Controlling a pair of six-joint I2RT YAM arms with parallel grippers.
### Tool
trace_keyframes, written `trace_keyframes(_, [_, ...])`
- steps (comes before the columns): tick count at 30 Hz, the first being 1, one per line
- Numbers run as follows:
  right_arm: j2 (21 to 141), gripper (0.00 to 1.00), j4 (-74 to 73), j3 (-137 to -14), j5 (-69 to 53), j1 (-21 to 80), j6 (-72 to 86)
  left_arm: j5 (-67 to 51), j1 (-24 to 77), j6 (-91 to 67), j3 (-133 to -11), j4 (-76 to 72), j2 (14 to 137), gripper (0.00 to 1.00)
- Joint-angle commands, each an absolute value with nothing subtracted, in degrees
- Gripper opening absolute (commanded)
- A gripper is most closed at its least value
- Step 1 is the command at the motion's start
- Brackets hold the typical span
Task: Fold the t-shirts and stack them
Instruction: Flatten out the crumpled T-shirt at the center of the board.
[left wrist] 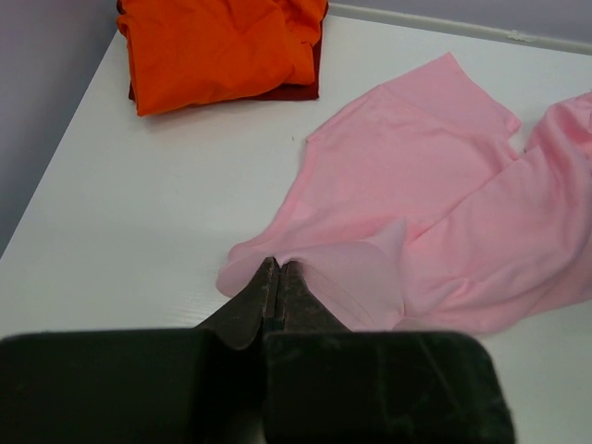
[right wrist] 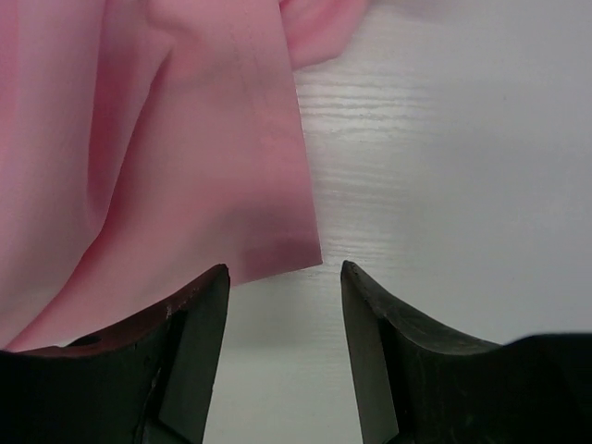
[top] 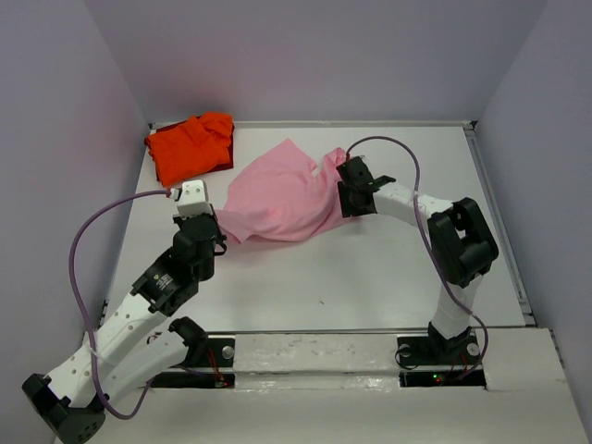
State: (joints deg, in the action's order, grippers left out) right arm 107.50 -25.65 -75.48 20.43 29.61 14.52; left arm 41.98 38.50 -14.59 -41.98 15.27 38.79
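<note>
The light pink t-shirt lies crumpled in the middle of the white table, and shows in the left wrist view and right wrist view. The orange-red t-shirt lies bunched at the far left corner, also in the left wrist view. My left gripper is shut on the pink shirt's near-left edge; from above it sits at that edge. My right gripper is open, just beside a corner of the pink cloth, holding nothing; from above it hovers at the shirt's right side.
Lilac walls close the table on the left, back and right. A raised white rim runs along the right edge. A purple cable loops beside the left arm, another over the right arm.
</note>
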Motion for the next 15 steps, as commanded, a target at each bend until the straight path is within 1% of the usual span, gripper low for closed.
trace_keyframes(1, [107.05, 0.57, -21.1, -73.48, 19.95, 29.71, 17.84, 42.54, 38.14, -13.89, -41.75, 12.92, 38.06, 0.0])
trace_keyframes(9, [109.16, 0.57, -20.04, -72.25, 21.01, 29.71, 17.93, 42.54, 38.14, -13.89, -41.57, 12.92, 37.53, 0.0])
trace_keyframes(15, [111.44, 0.51, -19.42, -72.68, 21.53, 29.71, 17.4, 42.54, 38.14, -13.8, -41.57, 12.92, 37.35, 0.0])
